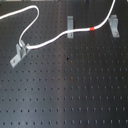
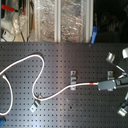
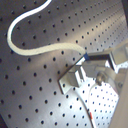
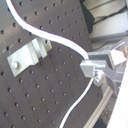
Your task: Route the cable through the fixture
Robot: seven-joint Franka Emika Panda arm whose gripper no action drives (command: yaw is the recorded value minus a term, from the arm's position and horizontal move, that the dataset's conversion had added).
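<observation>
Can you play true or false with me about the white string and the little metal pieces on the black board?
1. The cable is white with a red band. True.
2. The board is plain and smooth. False: it is black and covered in rows of small holes.
3. In the first exterior view there are three metal fixtures: one, a second and a third. True.
4. The cable is cut into two pieces. False: it runs as one long line across the board.
5. In the second exterior view, the gripper is at the cable, beside the red band. True.
</observation>
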